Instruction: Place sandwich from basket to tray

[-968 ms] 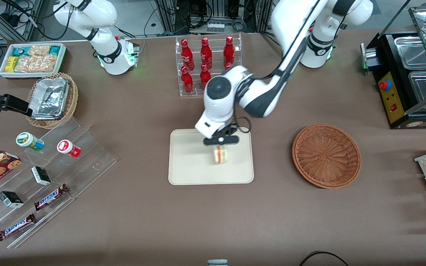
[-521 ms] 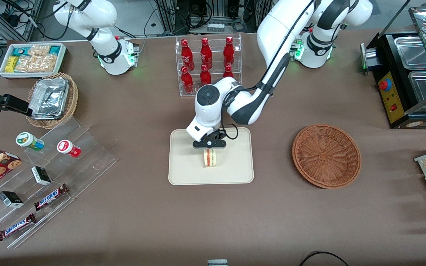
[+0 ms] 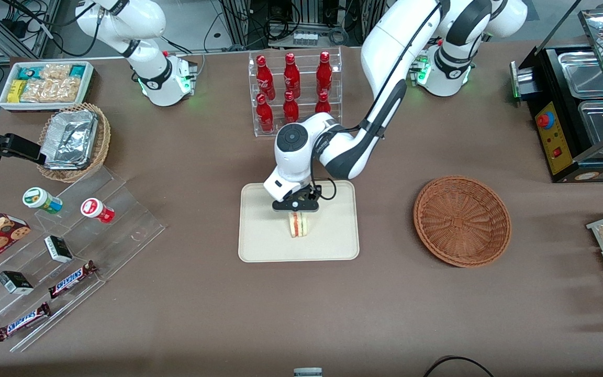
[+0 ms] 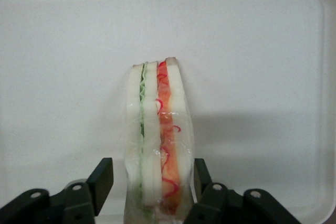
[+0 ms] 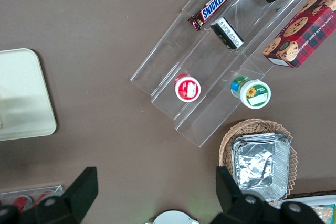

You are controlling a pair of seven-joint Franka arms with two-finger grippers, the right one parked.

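Note:
The sandwich [image 3: 297, 226] stands on its edge near the middle of the cream tray [image 3: 259, 246], its red and green filling layers facing up. My left gripper [image 3: 296, 207] hangs just over it. In the left wrist view the two black fingers [image 4: 102, 179] flank the wrapped sandwich [image 4: 157, 140] with a small gap on each side, so the gripper [image 4: 152, 182] is open around it, over the tray [image 4: 262, 51]. The reddish-brown basket [image 3: 461, 221] lies empty toward the working arm's end of the table.
A clear rack of red bottles [image 3: 293, 91] stands farther from the front camera than the tray, close to my arm's elbow. Clear tiered shelves with snacks [image 3: 71, 246] and a foil-lined tan basket [image 3: 74, 141] sit toward the parked arm's end. A black appliance [image 3: 579, 110] stands near the basket.
The gripper carried the sandwich a little toward the parked arm's end and down onto the tray. The sandwich now stands on the tray with the fingers slightly apart from it.

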